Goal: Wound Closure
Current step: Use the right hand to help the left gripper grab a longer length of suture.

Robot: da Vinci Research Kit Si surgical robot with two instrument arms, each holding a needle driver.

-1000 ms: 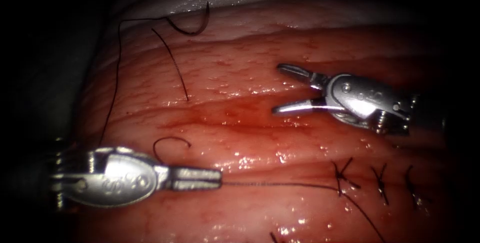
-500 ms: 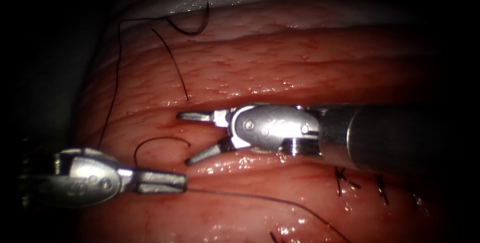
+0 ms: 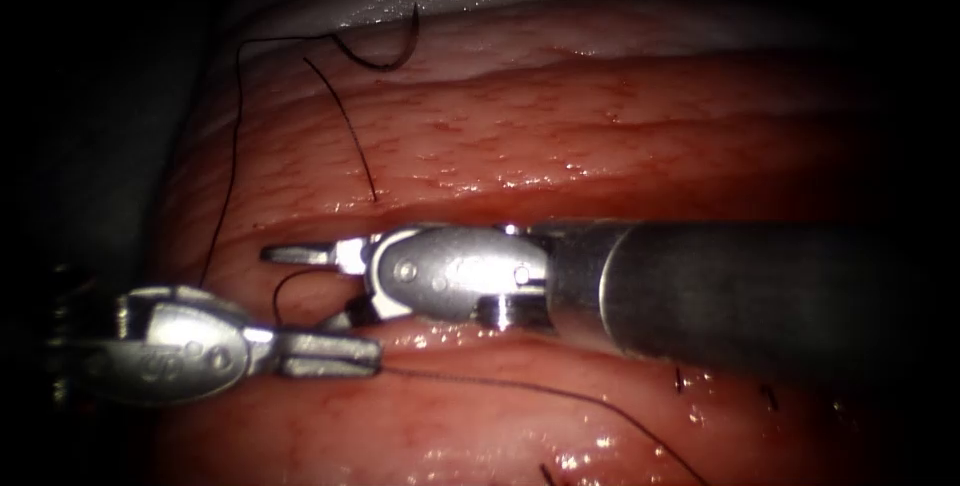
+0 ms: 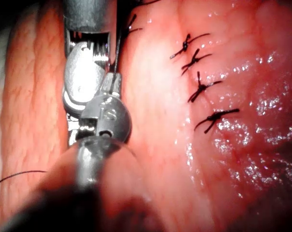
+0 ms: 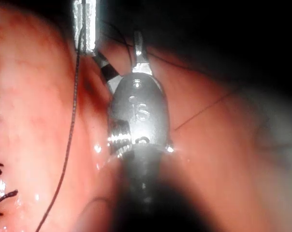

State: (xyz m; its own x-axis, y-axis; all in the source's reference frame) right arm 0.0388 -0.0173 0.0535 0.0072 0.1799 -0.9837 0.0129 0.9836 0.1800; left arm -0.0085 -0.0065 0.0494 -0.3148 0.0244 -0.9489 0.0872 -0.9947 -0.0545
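Left hand (image 3: 365, 354): jaws together, clamped on the thread (image 3: 520, 389), which runs from its tip rightward across the tissue (image 3: 600, 136) toward the finished stitches (image 4: 199, 87). Right hand (image 3: 305, 286): jaws apart, holding nothing, lying just above and close beside the left hand's tip, its upper jaw stretched out leftward and its lower jaw angled down toward the left hand; a short loose curl of thread sits between the two. Right hand has travelled leftward across the tissue over the last second; left hand has drawn back a little to the left, thread kept in its grip. Needle (image 3: 395, 46): lying free on the tissue at the far upper left, well apart from both hands, not in the tissue, thread trailing from it down the left edge. Progress, by judgement: four knotted stitches visible in the left wrist view; the strand in hand is not yet tied off or trimmed.
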